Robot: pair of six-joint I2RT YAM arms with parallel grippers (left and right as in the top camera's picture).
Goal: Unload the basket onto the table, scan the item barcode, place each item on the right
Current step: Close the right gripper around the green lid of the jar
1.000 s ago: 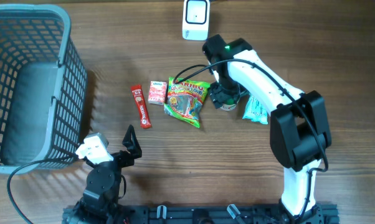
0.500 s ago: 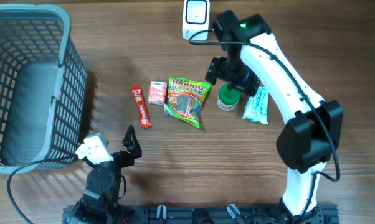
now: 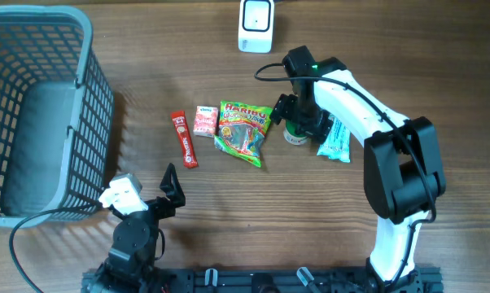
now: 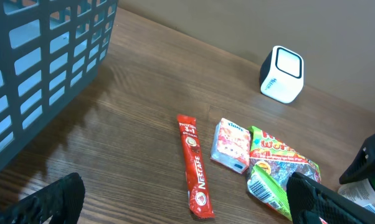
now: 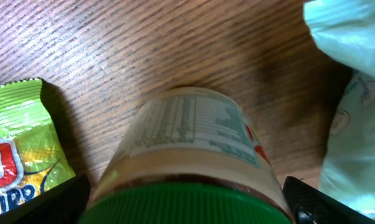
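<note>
Green-lidded jar (image 5: 189,163) — white printed label (image 5: 190,124) — upright inside the wide-spread right claw (image 5: 187,204).

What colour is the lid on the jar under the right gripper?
Green. The lid of the jar shows best in the right wrist view.

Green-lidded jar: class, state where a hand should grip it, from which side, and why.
Probably the round sides just under the green lid, coming straight down: the jar stands upright, with the gummy bag and pale packet close beside it.
</note>
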